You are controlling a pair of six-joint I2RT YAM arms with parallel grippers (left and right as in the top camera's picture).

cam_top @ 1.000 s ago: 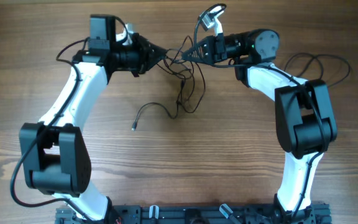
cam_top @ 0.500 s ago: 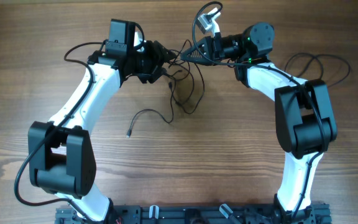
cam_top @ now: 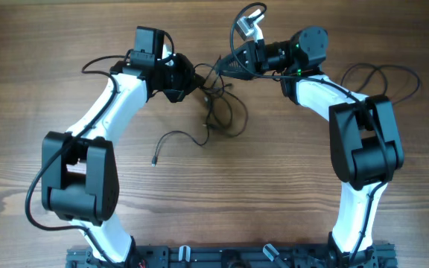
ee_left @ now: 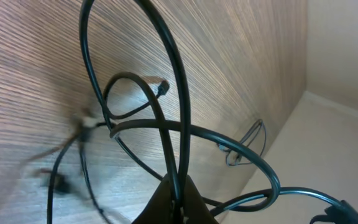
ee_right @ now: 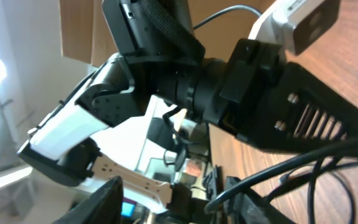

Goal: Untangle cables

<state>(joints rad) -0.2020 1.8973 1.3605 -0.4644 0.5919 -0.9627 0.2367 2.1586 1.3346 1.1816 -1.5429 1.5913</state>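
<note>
The cables (cam_top: pixel 220 112) hang as a knot of thin black loops from the back middle of the wooden table (cam_top: pixel 274 186). One strand trails left to a small plug end (cam_top: pixel 154 160). My left gripper (cam_top: pixel 198 76) is at the knot's upper left. In the left wrist view my left gripper (ee_left: pixel 178 198) is shut on two strands of the cables (ee_left: pixel 166 74), which loop upward. My right gripper (cam_top: pixel 219 65) faces it from the right, very close. In the right wrist view my right gripper (ee_right: pixel 179 208) stands open, with a strand of the cables (ee_right: pixel 303 163) lying across its right finger (ee_right: pixel 253 202).
A thick black wire (cam_top: pixel 393 74) loops on the table behind the right arm, and the left arm's own cable loops above the table behind that arm. A dark rail (cam_top: pixel 237 257) runs along the front edge. The left arm's wrist (ee_right: pixel 185 81) fills the right wrist view.
My left arm has come down and its slightly open gripper has shut on the cables. My right gripper has gone from shut to open. The knot has sagged slightly.
</note>
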